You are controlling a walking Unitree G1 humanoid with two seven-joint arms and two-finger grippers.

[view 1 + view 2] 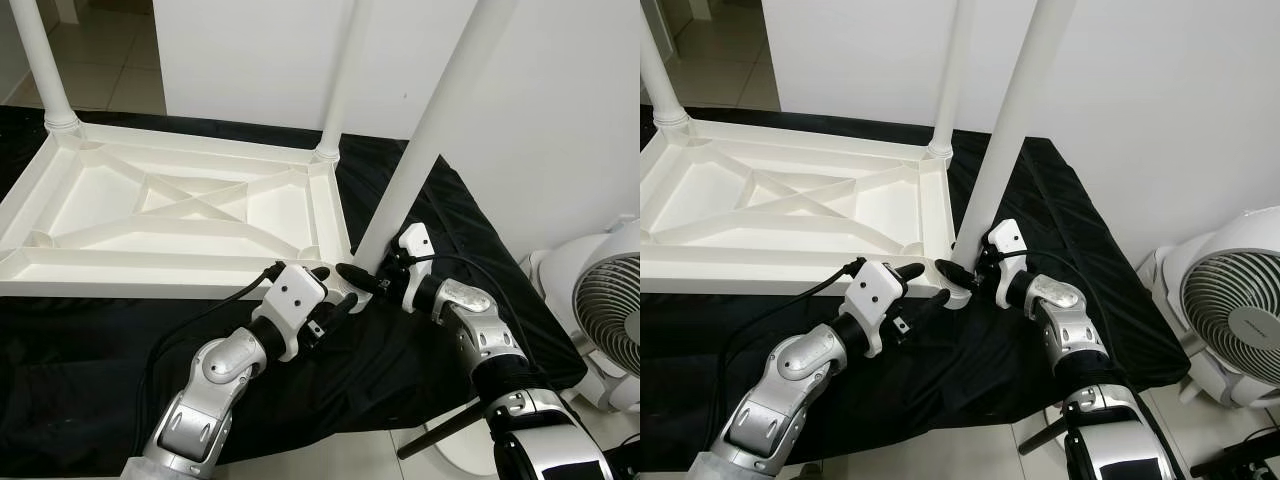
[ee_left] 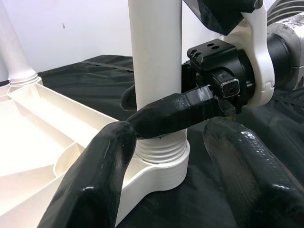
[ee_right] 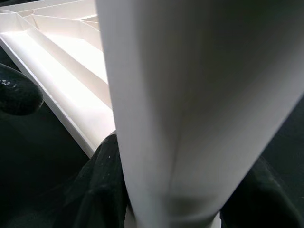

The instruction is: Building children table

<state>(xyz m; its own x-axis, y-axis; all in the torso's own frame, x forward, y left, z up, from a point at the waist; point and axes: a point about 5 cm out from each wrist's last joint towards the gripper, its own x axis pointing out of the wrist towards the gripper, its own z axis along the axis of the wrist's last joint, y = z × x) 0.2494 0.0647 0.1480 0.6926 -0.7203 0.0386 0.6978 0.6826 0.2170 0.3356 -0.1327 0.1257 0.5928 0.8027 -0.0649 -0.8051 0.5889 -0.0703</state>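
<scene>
A white children's table (image 1: 120, 272) lies upside down on a black cloth (image 1: 90, 370). At its near right corner a white leg (image 1: 425, 130) stands in the ribbed socket (image 2: 161, 164), leaning slightly right. My right gripper (image 1: 365, 272) is shut on this leg just above the socket, one finger (image 2: 175, 114) across its front and the other behind. Just left of the socket my left gripper (image 1: 335, 292) is open; its fingers (image 2: 95, 185) flank the leg's base without touching it. Seen up close, the leg (image 3: 190, 95) fills most of the right wrist view.
Two other legs stand upright at the far corners, one at the left (image 1: 40, 60) and one at the right (image 1: 340, 80). A white fan (image 1: 610, 320) stands on the floor at the right, close to my right arm. A white wall rises behind the table.
</scene>
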